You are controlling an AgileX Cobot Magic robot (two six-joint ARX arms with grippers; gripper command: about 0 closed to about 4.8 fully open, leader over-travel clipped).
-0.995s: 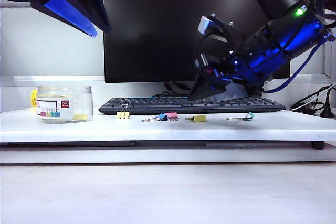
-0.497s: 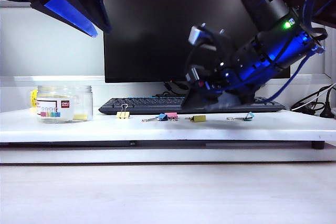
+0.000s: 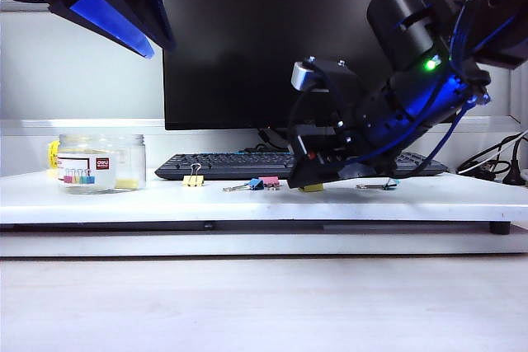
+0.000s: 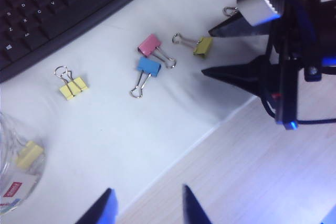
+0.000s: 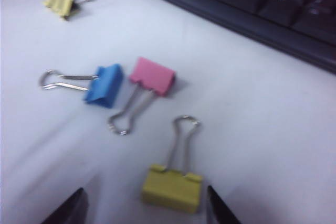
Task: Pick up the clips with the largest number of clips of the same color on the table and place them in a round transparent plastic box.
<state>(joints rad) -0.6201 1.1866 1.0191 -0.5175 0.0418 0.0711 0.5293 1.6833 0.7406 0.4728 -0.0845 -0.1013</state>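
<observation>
Two yellow clips lie on the white table: one (image 3: 193,179) near the keyboard, one (image 5: 172,188) between the wide-apart fingers of my open right gripper (image 5: 146,203), untouched. From outside, that gripper (image 3: 301,180) is low over this clip (image 3: 312,188). A third yellow clip (image 4: 29,155) lies inside the round transparent plastic box (image 3: 101,164) at the table's left. My left gripper (image 4: 148,205) hangs high above the table's front edge, fingers apart and empty. Its camera sees the right gripper (image 4: 212,51) around the yellow clip (image 4: 202,46).
A blue clip (image 5: 105,83) and a pink clip (image 5: 153,76) lie touching just beyond the yellow one. A teal clip (image 3: 390,183) is to the right. A black keyboard (image 3: 247,164) and a monitor (image 3: 272,39) stand behind. The table's front edge (image 3: 247,212) is close.
My right arm has swung left and down, bringing its open gripper low over the yellow clip. The left arm and the clips have not moved.
</observation>
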